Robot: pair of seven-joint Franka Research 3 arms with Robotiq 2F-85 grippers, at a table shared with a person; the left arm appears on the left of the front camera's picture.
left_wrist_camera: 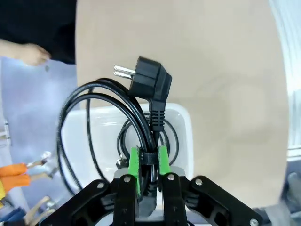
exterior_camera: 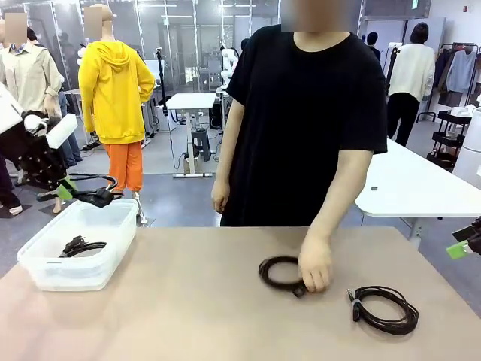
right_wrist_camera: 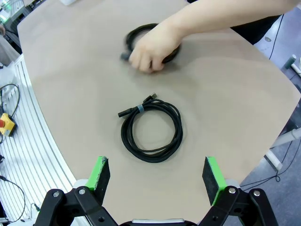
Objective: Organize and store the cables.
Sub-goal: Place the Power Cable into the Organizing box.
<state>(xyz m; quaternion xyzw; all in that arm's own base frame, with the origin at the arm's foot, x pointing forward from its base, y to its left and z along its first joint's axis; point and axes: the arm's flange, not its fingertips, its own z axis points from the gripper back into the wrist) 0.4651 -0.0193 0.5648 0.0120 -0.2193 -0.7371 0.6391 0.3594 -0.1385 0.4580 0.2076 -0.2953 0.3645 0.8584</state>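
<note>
As I judged it, the likeliest slip was a bad drop. The left arm's fingers (left_wrist_camera: 149,162) were clamped on the bound neck of a power cable (left_wrist_camera: 94,108), above the clear bin (left_wrist_camera: 184,123) at the 9 o'clock side of the counter (exterior_camera: 188,316). In the left wrist view the cable's wide loop bulged toward 9 o'clock, about level with the bin's wall on that side. Released there, the loop could have draped over the rim, or the plug (left_wrist_camera: 153,80) could have snagged the coil already in the bin (exterior_camera: 81,246).

A second hazard lay at the counter's middle, where the person's hand (exterior_camera: 316,263) rested on another coil (exterior_camera: 275,272). Any reach there risked touching the hand. The right arm's fingers (right_wrist_camera: 156,165) stood wide apart, holding nothing, over a fourth coil (right_wrist_camera: 151,132) lying flat toward the counter's 4 o'clock corner.

In the left wrist view the held cable's long axis ran from the fingers at 6 o'clock to the plug at 12 o'clock. The plug's prongs pointed toward 9 o'clock.
</note>
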